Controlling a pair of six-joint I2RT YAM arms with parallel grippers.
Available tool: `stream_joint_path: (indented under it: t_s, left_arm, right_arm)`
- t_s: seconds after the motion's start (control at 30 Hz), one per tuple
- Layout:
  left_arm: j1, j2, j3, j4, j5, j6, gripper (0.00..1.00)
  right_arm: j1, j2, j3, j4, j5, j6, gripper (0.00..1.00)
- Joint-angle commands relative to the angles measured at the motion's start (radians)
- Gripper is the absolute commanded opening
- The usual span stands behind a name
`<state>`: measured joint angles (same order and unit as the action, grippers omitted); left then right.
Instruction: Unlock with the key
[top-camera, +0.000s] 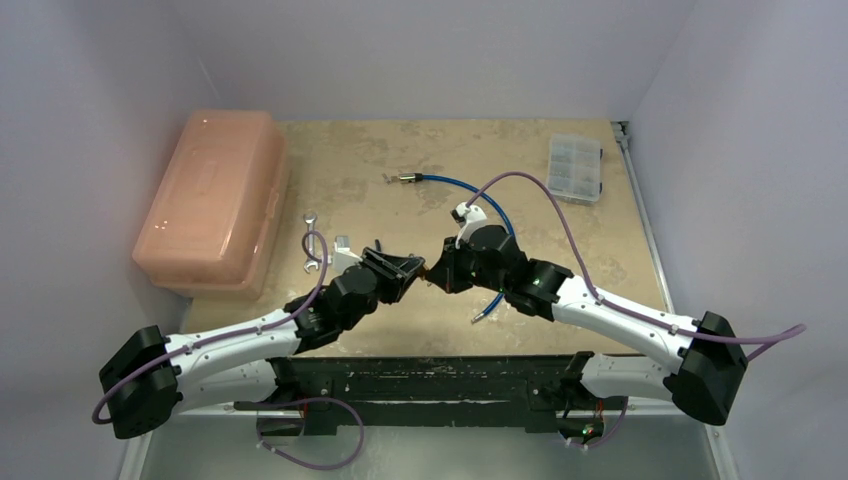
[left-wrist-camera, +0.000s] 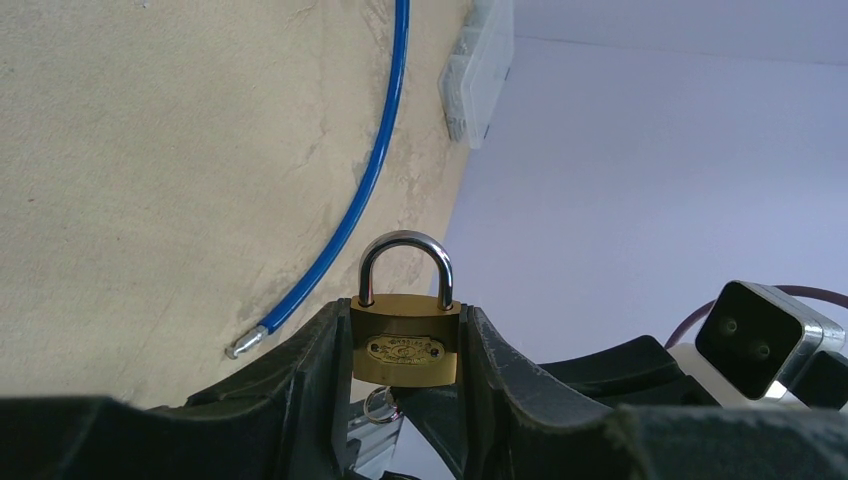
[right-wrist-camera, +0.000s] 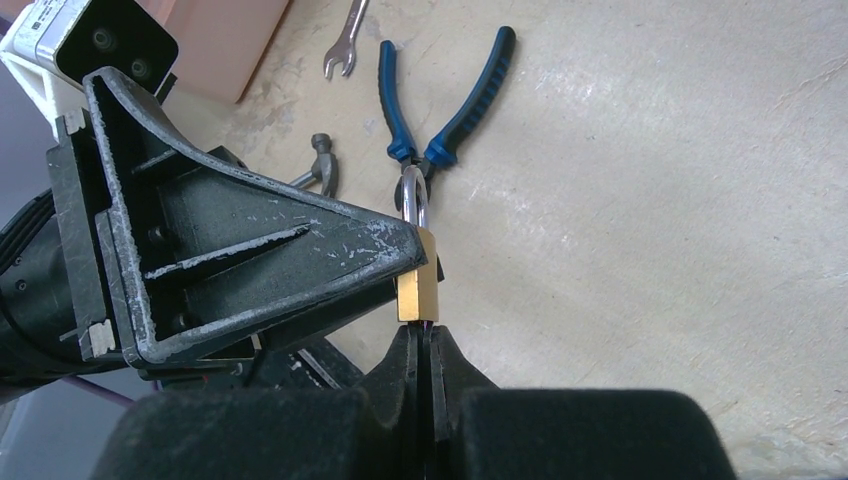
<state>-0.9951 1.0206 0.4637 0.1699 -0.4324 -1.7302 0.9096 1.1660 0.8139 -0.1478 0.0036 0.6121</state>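
My left gripper is shut on the small brass padlock and holds it above the table by its sides. The steel shackle sits with both legs in the body. My right gripper is shut, its tips pressed against the padlock's bottom face. A thin sliver of the key shows between its pads. In the left wrist view a small silvery ring of the key shows under the padlock; the blade is hidden. The two grippers meet tip to tip, with the right gripper on the right in the top view.
A pink lidded box stands at the left. A silver wrench, blue-handled pliers and a small hammer lie near it. A blue cable curves across the middle. A clear organizer box sits at the back right.
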Motion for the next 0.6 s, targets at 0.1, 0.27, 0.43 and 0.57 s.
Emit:
stream_joint_path:
  t_s: [0.1,0.27,0.43,0.57]
  left_arm:
    - [-0.004,-0.045,0.06,0.079,0.036,0.033,0.0]
    - [-0.004,-0.047,0.087,0.074,0.055,0.042,0.0]
    - [-0.004,-0.047,0.129,0.062,0.071,0.067,0.0]
    - [-0.004,-0.052,0.155,0.055,0.069,0.098,0.0]
  right_arm:
    - [-0.002,-0.01,0.008,0.062,0.019,0.039,0.0]
    - [-0.002,-0.023,0.006,0.089,0.028,0.057,0.0]
    - [-0.002,-0.029,0.017,0.088,0.057,0.067,0.0]
    - [-0.003,-0.046,0.036,0.095,0.089,0.078,0.0]
